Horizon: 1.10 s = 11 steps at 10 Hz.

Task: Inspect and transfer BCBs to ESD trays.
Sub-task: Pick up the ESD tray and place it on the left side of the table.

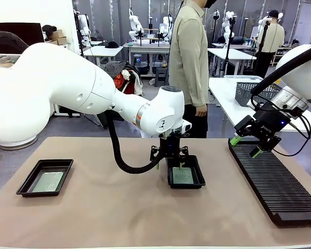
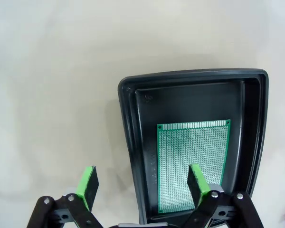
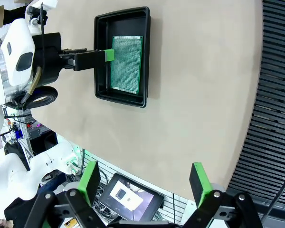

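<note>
Left gripper [image 1: 173,164], mid frame, jaws wide open, holds nothing; green BCB [image 2: 192,164] lies flat in the black tray [image 2: 133,142] under it; lift straight up, don't bump the rim. Right gripper [image 1: 246,146], right side, open & empty above the rack [image 1: 280,187]; 2nd tray [image 1: 26,181], lower left, has a board too.

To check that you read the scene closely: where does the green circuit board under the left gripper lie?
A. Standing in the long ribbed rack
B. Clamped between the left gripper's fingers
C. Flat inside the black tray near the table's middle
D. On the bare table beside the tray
C: the circuit board lies flat on the floor of the black tray, while the left gripper stands open above it, holding nothing.
</note>
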{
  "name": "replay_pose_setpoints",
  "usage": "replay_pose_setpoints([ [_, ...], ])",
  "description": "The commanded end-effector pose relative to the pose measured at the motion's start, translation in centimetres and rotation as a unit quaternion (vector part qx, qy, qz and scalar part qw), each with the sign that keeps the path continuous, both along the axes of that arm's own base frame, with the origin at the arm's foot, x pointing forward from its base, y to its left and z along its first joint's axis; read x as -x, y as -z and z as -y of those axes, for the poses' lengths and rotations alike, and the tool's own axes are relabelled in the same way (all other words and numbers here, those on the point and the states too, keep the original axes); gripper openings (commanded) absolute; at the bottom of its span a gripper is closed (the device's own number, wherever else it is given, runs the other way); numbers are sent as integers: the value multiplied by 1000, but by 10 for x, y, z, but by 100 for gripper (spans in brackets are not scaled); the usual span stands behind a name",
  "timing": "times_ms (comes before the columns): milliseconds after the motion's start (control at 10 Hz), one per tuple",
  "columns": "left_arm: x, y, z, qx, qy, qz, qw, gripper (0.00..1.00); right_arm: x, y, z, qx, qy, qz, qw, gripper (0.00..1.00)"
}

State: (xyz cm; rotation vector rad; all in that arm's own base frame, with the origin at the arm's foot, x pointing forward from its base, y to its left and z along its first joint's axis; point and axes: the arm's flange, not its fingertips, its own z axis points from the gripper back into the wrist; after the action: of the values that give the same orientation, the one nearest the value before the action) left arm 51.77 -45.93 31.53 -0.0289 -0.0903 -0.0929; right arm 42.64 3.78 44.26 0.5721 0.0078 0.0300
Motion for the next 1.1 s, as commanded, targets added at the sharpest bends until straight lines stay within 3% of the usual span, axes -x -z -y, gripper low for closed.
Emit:
replay_pose_setpoints([
  [0,-3,-1,-2,1,7,-1,1000,100,0,-1,-1,4,12,-1,1000,100],
  [500,0,0,0,0,0,0,1000,100,0,-1,-1,4,12,-1,1000,100],
  [1000,-2,2,1,3,1,4,1000,80,0,-1,-1,4,12,-1,1000,100],
])
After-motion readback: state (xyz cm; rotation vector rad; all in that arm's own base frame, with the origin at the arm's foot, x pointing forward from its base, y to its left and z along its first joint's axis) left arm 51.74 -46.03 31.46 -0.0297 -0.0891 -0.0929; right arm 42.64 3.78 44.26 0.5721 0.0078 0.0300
